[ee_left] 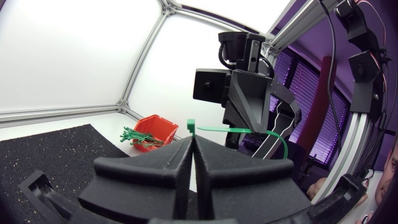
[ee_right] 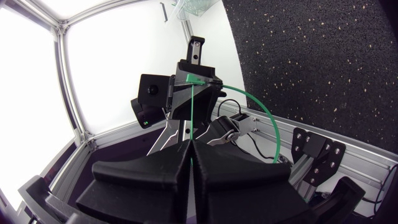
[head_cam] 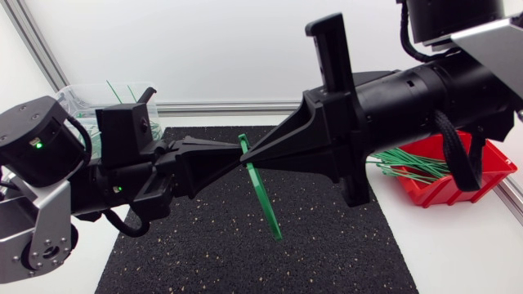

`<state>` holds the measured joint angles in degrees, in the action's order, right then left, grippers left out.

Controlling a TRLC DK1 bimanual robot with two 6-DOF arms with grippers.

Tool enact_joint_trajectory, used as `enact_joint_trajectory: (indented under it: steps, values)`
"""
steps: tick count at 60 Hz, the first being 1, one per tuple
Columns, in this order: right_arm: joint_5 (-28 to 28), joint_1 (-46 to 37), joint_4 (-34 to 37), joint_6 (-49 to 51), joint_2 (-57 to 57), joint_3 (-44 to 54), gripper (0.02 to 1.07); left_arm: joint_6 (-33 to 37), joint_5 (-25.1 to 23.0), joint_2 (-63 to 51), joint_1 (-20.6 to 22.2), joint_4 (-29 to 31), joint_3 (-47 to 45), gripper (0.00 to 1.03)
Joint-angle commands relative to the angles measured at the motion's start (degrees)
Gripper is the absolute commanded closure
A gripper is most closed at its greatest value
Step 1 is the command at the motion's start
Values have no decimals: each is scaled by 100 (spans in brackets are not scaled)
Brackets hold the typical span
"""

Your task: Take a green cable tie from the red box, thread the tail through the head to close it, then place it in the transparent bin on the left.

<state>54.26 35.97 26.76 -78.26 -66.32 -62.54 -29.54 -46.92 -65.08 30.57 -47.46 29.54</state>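
Both arms are held level above the black mat (head_cam: pixel 245 253), wrists turned toward each other so the two grippers meet tip to tip over its middle. The left gripper (head_cam: pixel 235 154) is clenched on the green cable tie (head_cam: pixel 263 200) just beside its square head, which pokes out past the fingertips. The right gripper (head_cam: pixel 248 154) is pinched tight on the strap near its tail end. Between the two grippers the thin strap bows away in a long free curve in mid-air. More green ties lie in the red box (head_cam: pixel 445 189) at the right. The transparent bin (head_cam: pixel 82 94) stands at the far left.
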Motion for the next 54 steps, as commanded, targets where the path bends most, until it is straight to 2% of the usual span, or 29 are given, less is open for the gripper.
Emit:
enact_joint_trajectory:
  steps: [1,54]
  values:
    - [50,42,-5,-225,58,-109,101,71,42,118,46,-97,-115,100]
    - [14,112,-172,-286,32,-91,101,159,192,241,125,-140,-168,100]
